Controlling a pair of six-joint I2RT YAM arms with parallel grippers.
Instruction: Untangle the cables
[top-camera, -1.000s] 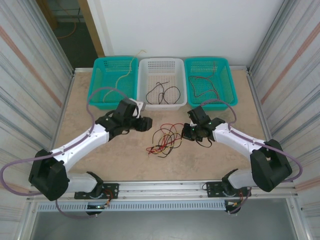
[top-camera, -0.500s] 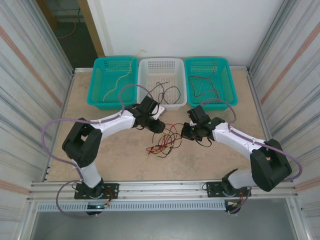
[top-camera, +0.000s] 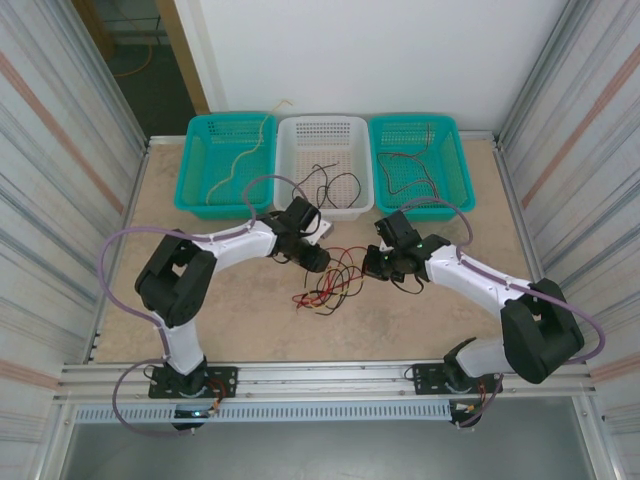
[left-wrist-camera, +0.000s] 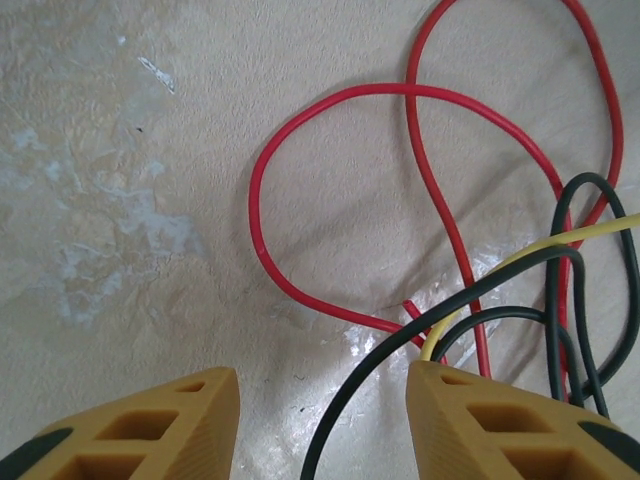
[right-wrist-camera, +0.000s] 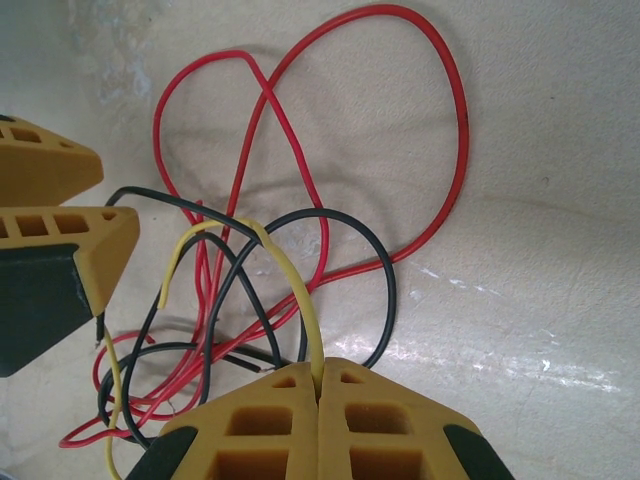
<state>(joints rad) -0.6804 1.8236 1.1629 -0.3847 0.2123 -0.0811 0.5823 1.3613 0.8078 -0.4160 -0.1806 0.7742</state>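
A tangle of red, black and yellow cables (top-camera: 330, 280) lies on the table between the two arms. My left gripper (top-camera: 318, 262) is low at the tangle's upper left edge. It is open (left-wrist-camera: 320, 385), and a black cable (left-wrist-camera: 350, 405) runs loose through the gap between its fingers. A red loop (left-wrist-camera: 300, 180) lies just ahead of it. At the tangle's right edge, my right gripper (top-camera: 372, 266) is shut (right-wrist-camera: 318, 368) on a yellow cable (right-wrist-camera: 292, 280), which arches up and left over the red and black loops. The left gripper's fingers (right-wrist-camera: 85, 230) show at the left edge of the right wrist view.
Three baskets stand along the back: a teal one (top-camera: 195, 170) holding a tan cable (top-camera: 240, 160), a white one (top-camera: 325, 125) with black cables (top-camera: 320, 185), and a teal one (top-camera: 455, 150) with red and dark cables (top-camera: 410, 170). Corrugated walls close both sides.
The left arm has moved slightly right, bringing its gripper from above the table down to the tangle, and its jaws have narrowed somewhat. The right arm has stayed still.
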